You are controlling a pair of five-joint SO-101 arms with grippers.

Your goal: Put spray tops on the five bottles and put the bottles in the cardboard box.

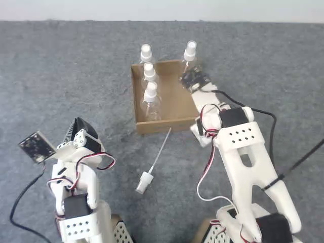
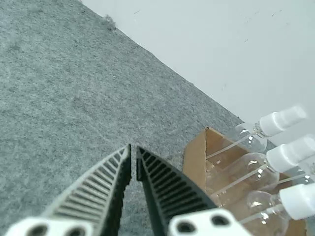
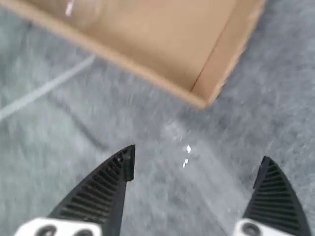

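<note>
The right end effector (image 3: 197, 155), wide open beside the cardboard box (image 1: 157, 125) corner, should take the clear bottle lying between its fingers; left end effector (image 2: 133, 147) closed, empty.

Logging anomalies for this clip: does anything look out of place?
Yes: a long-tubed white spray top lies loose on the grey carpet beside the brown cardboard box, fitted to no bottle.
</note>
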